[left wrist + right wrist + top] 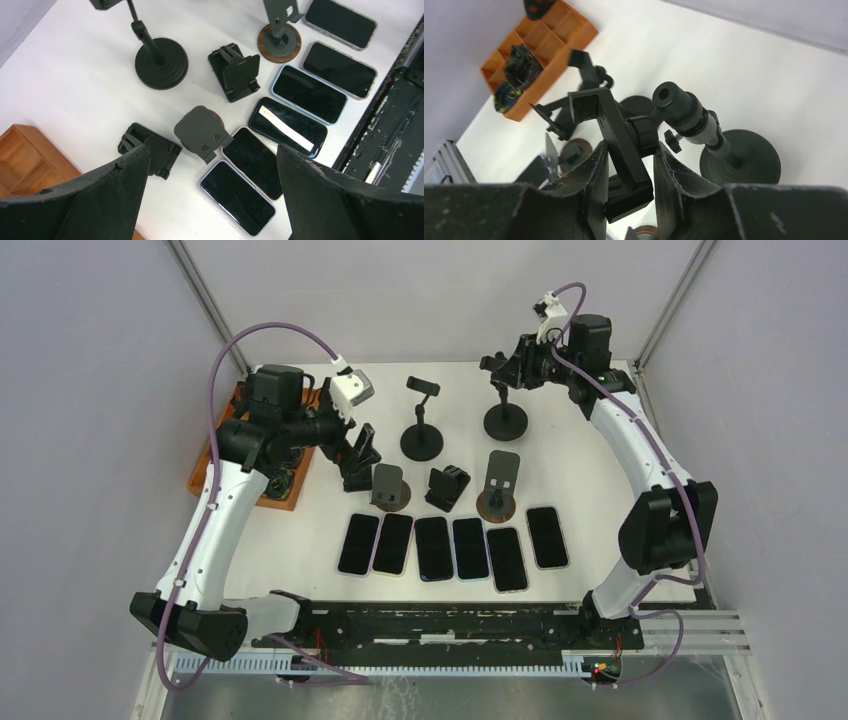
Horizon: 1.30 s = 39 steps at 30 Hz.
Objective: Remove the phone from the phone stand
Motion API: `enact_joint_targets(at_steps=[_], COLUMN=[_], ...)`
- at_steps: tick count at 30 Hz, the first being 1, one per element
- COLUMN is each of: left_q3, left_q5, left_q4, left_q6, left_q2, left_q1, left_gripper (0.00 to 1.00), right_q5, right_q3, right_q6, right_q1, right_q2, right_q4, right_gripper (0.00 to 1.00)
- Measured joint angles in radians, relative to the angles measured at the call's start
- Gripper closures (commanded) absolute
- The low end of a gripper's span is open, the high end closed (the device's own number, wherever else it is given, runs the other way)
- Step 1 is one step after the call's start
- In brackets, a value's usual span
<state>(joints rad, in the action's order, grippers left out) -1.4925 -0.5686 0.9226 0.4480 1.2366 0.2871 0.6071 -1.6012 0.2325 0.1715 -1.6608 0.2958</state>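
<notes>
Several phones (434, 548) lie flat in a row near the table's front; they also show in the left wrist view (255, 160). No stand in view holds a phone. My right gripper (497, 370) is at the far right, closed around the empty clamp head (616, 130) of a tall pole stand (505, 421). My left gripper (358, 445) is open and empty above a black folding stand (150, 147) and a grey plate stand (202, 132).
A second pole stand (422, 430), a black folding stand (447, 487) and a wooden-based stand (498, 485) stand behind the phones. An orange compartment tray (215, 465) sits at the left edge. A black rail (450, 625) runs along the front.
</notes>
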Motion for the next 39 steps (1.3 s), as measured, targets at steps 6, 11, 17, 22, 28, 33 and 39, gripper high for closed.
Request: enact_joint_targets(at_steps=[6, 11, 17, 22, 28, 33, 39], left_q3=[0.016, 0.042, 0.087, 0.120, 0.140, 0.164, 0.316], left_q5=[0.042, 0.063, 0.126, 0.153, 0.158, 0.171, 0.203], left_q4=[-0.003, -0.029, -0.090, -0.141, -0.199, -0.292, -0.462], left_q6=[-0.008, -0.032, -0.061, -0.080, -0.106, -0.166, -0.204], left_q2=[0.018, 0.034, 0.050, 0.053, 0.053, 0.083, 0.134], left_q1=[-0.022, -0.054, -0.080, -0.100, -0.119, -0.192, -0.256], left_gripper=[0.00, 0.00, 0.00, 0.00, 0.00, 0.00, 0.00], right_q5=[-0.005, 0.012, 0.013, -0.010, -0.063, -0.198, -0.472], right_q3=[0.030, 0.062, 0.076, 0.095, 0.052, 0.127, 0.517], right_q6=[-0.054, -0.066, -0.093, -0.122, -0.177, -0.183, -0.141], right_q1=[-0.007, -0.019, -0.035, -0.054, -0.076, -0.109, -0.168], right_q2=[-0.061, -0.061, -0.051, -0.014, 0.037, 0.167, 0.525], right_q4=[-0.004, -0.044, -0.055, -0.043, 0.033, 0.040, -0.135], right_gripper=[1.00, 0.67, 0.35, 0.02, 0.02, 0.02, 0.02])
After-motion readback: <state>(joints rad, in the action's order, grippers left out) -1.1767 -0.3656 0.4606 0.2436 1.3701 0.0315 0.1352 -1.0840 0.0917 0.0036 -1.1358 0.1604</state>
